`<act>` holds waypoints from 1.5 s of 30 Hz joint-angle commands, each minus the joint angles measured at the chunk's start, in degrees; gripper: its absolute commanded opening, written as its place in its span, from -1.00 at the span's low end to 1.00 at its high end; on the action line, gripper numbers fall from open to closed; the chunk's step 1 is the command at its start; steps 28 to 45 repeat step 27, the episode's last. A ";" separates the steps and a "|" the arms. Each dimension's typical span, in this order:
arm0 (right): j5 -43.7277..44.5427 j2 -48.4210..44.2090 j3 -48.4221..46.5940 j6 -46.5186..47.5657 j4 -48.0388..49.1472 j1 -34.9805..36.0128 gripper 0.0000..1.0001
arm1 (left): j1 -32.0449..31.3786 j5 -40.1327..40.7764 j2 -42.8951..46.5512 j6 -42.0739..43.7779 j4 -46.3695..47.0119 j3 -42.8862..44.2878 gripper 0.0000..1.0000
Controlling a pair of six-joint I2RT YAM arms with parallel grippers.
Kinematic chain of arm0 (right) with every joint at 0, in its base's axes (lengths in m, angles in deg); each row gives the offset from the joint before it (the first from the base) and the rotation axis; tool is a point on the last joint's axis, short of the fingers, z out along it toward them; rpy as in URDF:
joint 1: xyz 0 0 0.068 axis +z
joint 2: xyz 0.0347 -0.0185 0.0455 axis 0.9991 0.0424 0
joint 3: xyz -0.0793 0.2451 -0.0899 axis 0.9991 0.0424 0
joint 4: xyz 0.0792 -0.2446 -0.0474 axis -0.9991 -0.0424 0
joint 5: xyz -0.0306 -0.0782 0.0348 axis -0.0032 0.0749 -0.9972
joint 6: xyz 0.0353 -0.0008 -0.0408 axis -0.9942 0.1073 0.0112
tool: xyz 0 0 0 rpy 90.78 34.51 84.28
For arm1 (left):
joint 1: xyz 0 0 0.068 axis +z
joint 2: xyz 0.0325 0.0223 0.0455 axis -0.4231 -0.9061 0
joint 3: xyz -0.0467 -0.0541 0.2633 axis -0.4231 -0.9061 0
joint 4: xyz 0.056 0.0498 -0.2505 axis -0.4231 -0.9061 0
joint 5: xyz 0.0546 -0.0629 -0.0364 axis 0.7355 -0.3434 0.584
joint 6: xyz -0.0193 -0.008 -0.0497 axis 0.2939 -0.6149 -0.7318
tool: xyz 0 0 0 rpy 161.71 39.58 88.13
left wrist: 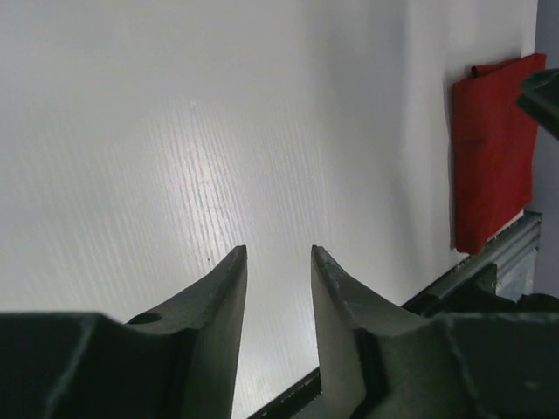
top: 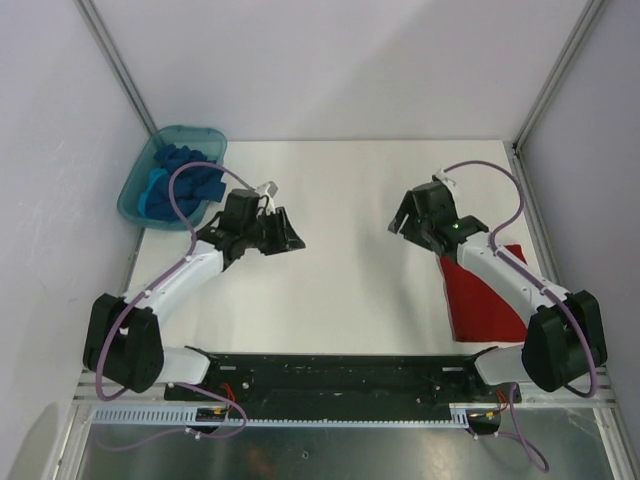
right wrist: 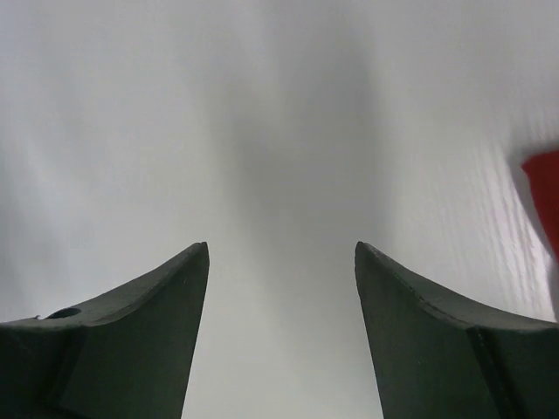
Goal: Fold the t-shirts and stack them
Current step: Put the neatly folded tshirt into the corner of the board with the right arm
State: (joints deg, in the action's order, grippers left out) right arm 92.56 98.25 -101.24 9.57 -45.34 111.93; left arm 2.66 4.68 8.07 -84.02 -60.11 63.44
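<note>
A folded red t-shirt (top: 483,298) lies flat at the table's right front, partly under my right arm; it also shows in the left wrist view (left wrist: 493,166) and as a red edge in the right wrist view (right wrist: 546,196). Blue and lighter blue t-shirts (top: 185,180) sit crumpled in the teal tub. My left gripper (top: 290,235) is open and empty above the bare table left of centre (left wrist: 278,253). My right gripper (top: 402,218) is open and empty above the table right of centre (right wrist: 281,249), left of the red shirt.
The translucent teal plastic tub (top: 135,195) stands at the far left corner by the wall. White walls and metal frame posts (top: 115,60) enclose the white table (top: 350,190). A black base rail (top: 340,375) runs along the near edge.
</note>
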 commanded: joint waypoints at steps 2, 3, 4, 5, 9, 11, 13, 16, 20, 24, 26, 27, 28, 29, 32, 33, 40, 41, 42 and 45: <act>-2.21 -2.15 -6.69 1.39 1.82 0.20 0.48 | -0.13 6.72 5.50 3.89 -0.32 0.77 -0.02; -2.92 -2.19 -7.22 1.98 2.23 0.09 0.50 | -0.17 7.65 6.19 4.56 -0.66 1.00 0.12; -3.49 -2.26 -7.71 2.66 2.70 0.04 0.54 | -0.15 8.73 6.93 5.20 -0.97 1.25 0.29; -3.95 -2.25 -8.09 3.40 3.20 -0.03 0.58 | -0.10 9.71 7.78 5.91 -1.25 1.50 0.62; -5.78 -1.56 -10.57 5.90 3.96 -0.98 0.82 | -0.09 13.46 11.33 8.23 -2.10 2.95 0.96; -6.56 -1.05 -12.59 6.67 4.14 -1.38 0.95 | -0.05 15.51 13.04 8.24 -2.35 3.75 0.98; -6.95 -0.71 -14.51 7.21 4.36 -1.41 0.98 | 0.00 16.33 14.52 8.50 -2.66 4.61 0.99; -6.79 -0.92 -15.67 7.05 5.11 -1.42 0.99 | 0.33 16.46 15.43 8.56 -3.46 6.08 0.99; -6.30 -1.24 -15.85 6.60 5.53 -1.57 0.99 | 0.54 16.86 16.34 8.04 -4.00 7.05 0.99; -6.17 -1.52 -15.85 6.46 5.25 -1.67 0.99 | 0.83 16.52 16.62 7.40 -4.28 7.46 0.99; -6.37 -1.66 -15.85 6.46 5.03 -1.94 0.99 | 0.86 16.56 16.49 7.02 -4.37 7.80 0.99; -6.31 -1.73 -15.85 6.35 4.94 -1.99 0.99 | 0.94 16.75 16.52 6.87 -4.45 7.86 0.99; -6.31 -1.73 -15.85 6.35 4.94 -1.99 0.99 | 0.94 16.75 16.52 6.87 -4.45 7.86 0.99; -6.31 -1.73 -15.85 6.35 4.94 -1.99 0.99 | 0.94 16.75 16.52 6.87 -4.45 7.86 0.99; -6.31 -1.73 -15.85 6.35 4.94 -1.99 0.99 | 0.94 16.75 16.52 6.87 -4.45 7.86 0.99; -6.31 -1.73 -15.85 6.35 4.94 -1.99 0.99 | 0.94 16.75 16.52 6.87 -4.45 7.86 0.99; -6.31 -1.73 -15.85 6.35 4.94 -1.99 0.99 | 0.94 16.75 16.52 6.87 -4.45 7.86 0.99; -6.31 -1.73 -15.85 6.35 4.94 -1.99 0.99 | 0.94 16.75 16.52 6.87 -4.45 7.86 0.99; -6.31 -1.73 -15.85 6.35 4.94 -1.99 0.99 | 0.94 16.75 16.52 6.87 -4.45 7.86 0.99; -6.31 -1.73 -15.85 6.35 4.94 -1.99 0.99 | 0.94 16.75 16.52 6.87 -4.45 7.86 0.99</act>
